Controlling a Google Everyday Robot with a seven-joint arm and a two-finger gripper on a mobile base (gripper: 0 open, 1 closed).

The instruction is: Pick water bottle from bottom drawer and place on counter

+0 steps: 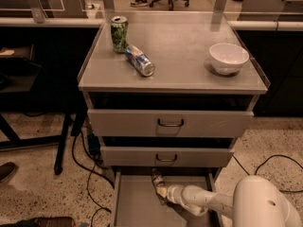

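The water bottle [157,178] is a small clear bottle lying tilted at the back of the open bottom drawer [135,203], just under the middle drawer's front. My gripper [164,192] reaches into the drawer from the right on a white arm [203,200], and its tip is right at the bottle. The bottle's label and cap are hard to make out in the shadow. The counter [189,46] is the flat grey top of the cabinet above.
On the counter stand a green can [119,33], a blue-and-silver can [140,60] lying on its side, and a white bowl [228,58]. The two upper drawers [170,123] stick out slightly. Cables [83,160] lie on the floor at left. My white arm [265,205] is at the lower right.
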